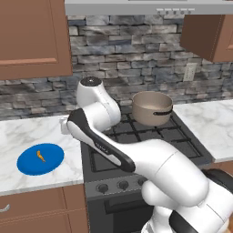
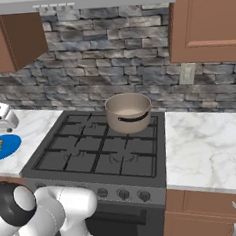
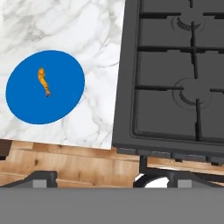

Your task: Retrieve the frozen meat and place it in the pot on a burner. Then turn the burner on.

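Note:
The frozen meat [image 3: 43, 82], a tiny orange drumstick-shaped piece, lies on a flat blue plate [image 3: 61, 103] on the marble counter left of the stove. It also shows as the orange meat [image 1: 41, 156] on the plate [image 1: 27, 164] and as the meat [image 2: 0, 145]. The tan pot [image 1: 152, 108] stands on the back burner, dark handle facing forward; it is the pot [image 2: 128, 111] in the right base view. My gripper [image 3: 103, 178] hangs open and empty well above the counter's front edge, between plate and stove, apart from the meat.
The black stove [image 1: 150, 136] has grates over several burners and a row of knobs [image 2: 123, 194] on its front. Marble counters [image 2: 207, 148] flank it. Wooden cabinets hang above, a hood over the stove, and a stone wall stands behind.

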Robot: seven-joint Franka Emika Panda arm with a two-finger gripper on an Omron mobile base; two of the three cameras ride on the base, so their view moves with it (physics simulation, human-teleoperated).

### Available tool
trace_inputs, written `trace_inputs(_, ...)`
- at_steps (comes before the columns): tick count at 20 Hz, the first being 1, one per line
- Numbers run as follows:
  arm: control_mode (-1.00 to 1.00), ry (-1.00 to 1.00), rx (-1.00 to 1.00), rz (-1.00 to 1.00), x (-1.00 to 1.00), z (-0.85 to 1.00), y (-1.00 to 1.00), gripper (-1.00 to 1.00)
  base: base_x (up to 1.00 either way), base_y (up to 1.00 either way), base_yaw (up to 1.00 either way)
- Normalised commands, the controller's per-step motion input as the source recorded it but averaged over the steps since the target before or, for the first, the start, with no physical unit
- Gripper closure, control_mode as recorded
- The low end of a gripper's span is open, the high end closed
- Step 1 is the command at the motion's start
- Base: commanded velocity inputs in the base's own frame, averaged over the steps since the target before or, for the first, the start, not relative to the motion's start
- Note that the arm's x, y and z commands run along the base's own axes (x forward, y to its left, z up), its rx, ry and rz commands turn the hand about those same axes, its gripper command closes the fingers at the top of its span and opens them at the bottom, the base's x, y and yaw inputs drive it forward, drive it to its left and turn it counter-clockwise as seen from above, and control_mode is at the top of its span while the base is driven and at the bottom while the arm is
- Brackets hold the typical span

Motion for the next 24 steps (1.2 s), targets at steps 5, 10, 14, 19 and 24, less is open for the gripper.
trace_inputs(5, -1.00, 0.00, -0.02, 0.00, 0.01, -0.24, 0.42, -1.00, 0.00, 0.00, 0.00)
trace_inputs(10, -1.00, 0.00, 0.00, 0.00, 0.04, -0.24, 0.47, -1.00, 0.00, 0.00, 0.00)
trace_inputs(14, -1.00, 0.00, 0.00, 0.00, 0.07, -0.22, 0.54, -1.00, 0.00, 0.00, 0.00)
trace_inputs(19, -1.00, 0.02, 0.00, 0.00, 0.10, -0.09, 0.48, -1.00, 0.00, 0.00, 0.00)
trace_inputs(24, -1.00, 0.04, 0.00, 0.00, 0.21, -0.06, 0.47, -1.00, 0.00, 0.00, 0.00)
